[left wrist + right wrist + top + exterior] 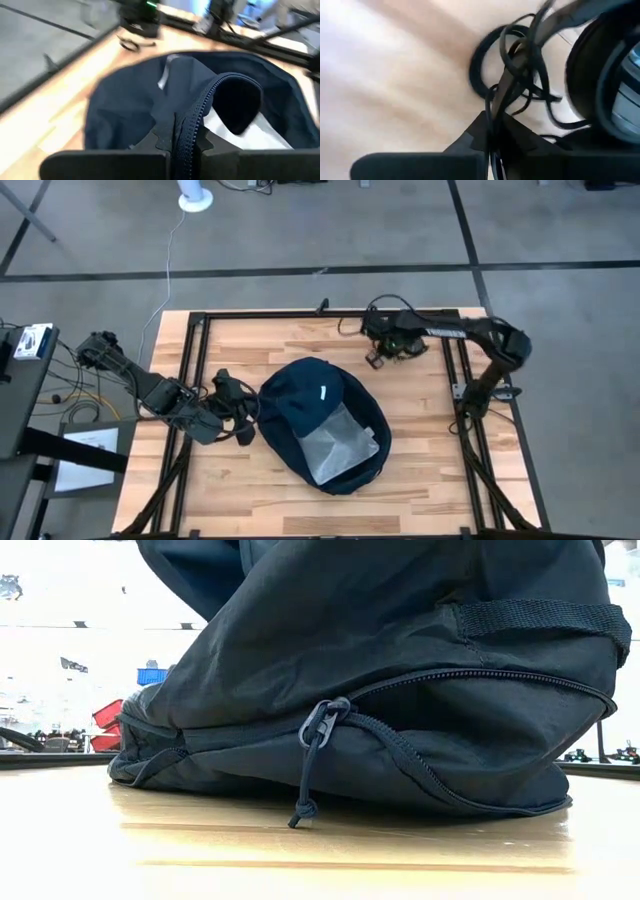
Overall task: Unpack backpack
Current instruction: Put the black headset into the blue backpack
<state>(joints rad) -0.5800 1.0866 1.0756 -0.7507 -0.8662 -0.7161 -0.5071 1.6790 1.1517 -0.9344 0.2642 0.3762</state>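
Backpack [322, 423] first, from the high view: a large, rounded, dark navy fabric bag lying near the middle of the wooden table [420, 480], with a short white stripe [323, 393] near its twelve o'clock side. A pale, see-through patch [338, 445] shows in its open mouth toward five o'clock. The left gripper [238, 412] sits at the bag's nine o'clock edge, touching the fabric. The right gripper [381, 352] is well apart from the bag, toward one o'clock near the table's far edge, with a tangle of dark cord [398, 338] around it.

From the low view, the backpack [400, 670] fills nearly everything, slumped on the table [300, 860]. A zipper runs in a curve along its side, and a zipper pull [318, 730] with a knotted cord hangs down to the wood. A webbing strap [540, 618] crosses the upper part.

From the left wrist view, the left gripper [182, 142] is pressed together on the backpack's [125, 110] zipper edge [202, 107], pinching that toothed seam and holding it up. Beyond it the bag gapes open, with dark lining and something pale [250, 135] inside.

From the right wrist view, the right gripper [492, 132] is pinching a thin dark cord [520, 65], whose loops hang over the bare table [395, 75]. A rounded dark headphone-like shape [600, 75] lies just beside the loops.
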